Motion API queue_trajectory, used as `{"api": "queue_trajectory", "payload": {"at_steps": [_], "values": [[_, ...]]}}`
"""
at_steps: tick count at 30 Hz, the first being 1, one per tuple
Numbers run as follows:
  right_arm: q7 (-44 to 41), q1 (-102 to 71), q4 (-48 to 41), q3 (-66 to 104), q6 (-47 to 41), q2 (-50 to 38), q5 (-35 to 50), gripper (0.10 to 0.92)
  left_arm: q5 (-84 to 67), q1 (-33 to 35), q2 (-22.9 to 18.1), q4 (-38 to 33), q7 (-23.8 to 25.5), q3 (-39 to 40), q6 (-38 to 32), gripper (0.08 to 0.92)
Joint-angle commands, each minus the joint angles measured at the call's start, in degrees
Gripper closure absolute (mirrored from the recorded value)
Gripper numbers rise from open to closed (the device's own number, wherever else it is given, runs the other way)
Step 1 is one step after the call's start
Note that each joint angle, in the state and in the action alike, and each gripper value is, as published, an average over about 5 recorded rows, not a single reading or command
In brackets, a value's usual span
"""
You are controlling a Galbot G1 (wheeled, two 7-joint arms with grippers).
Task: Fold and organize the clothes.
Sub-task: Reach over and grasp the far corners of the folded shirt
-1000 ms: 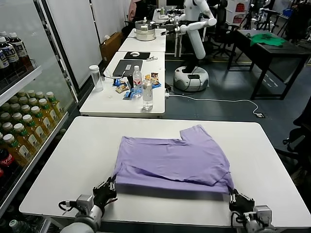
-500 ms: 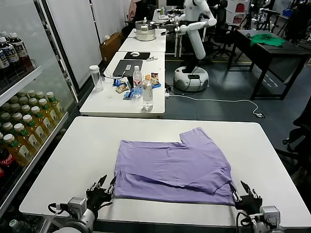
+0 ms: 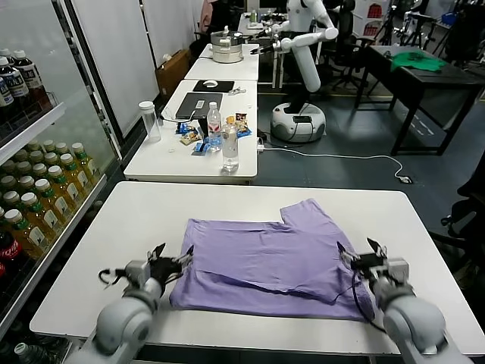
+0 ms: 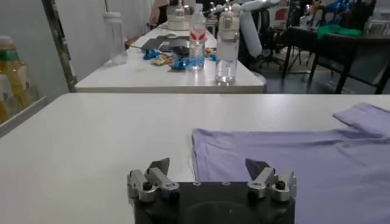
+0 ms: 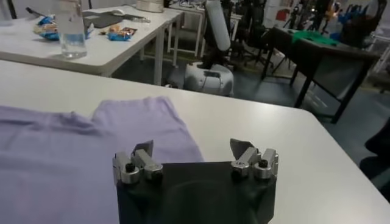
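Observation:
The lavender T-shirt (image 3: 265, 262) lies folded flat on the white table (image 3: 136, 220), with one sleeve pointing to the far side; its printed graphic is hidden. My left gripper (image 3: 173, 255) is open and empty, hovering over the shirt's left edge. My right gripper (image 3: 356, 252) is open and empty over the shirt's right edge. In the left wrist view the open gripper (image 4: 207, 165) faces the shirt (image 4: 286, 158). In the right wrist view the open gripper (image 5: 192, 147) is over the shirt (image 5: 61, 146) and its sleeve.
A drinks fridge (image 3: 30, 189) stands along the table's left side. A second white table (image 3: 163, 155) beyond holds water bottles (image 3: 230, 148), snacks and a laptop. Another robot (image 3: 303, 68) and a dark table with a green cloth (image 3: 415, 62) are farther back.
Both grippers opened at the shirt's near corners, let go of the hem, then rose and moved forward beside the shirt. The shirt's near edge now lies flat on the table.

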Motion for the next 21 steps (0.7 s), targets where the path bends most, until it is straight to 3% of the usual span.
{"api": "queue_trajectory", "payload": {"at_steps": [1,9,21], "values": [[0.46,21.71,-19.55,-13.61,-0.42,-1.37,6.26,0.203,-2.47,-18.87,-1.51,17.92,-0.76,8.08,0.5,0.177],[-0.66,29.84,-28.31,-21.24,-0.5,1.23,7.89,0.203,-3.42,-21.95,-1.96,21.26,-0.71,11.27,0.55,0.177],[-3.13,35.77,-37.88,-28.5,-0.74,3.79,9.81,0.203,-3.36,-20.86,-1.9,21.45,-0.85,12.59,0.62,0.177]]}}
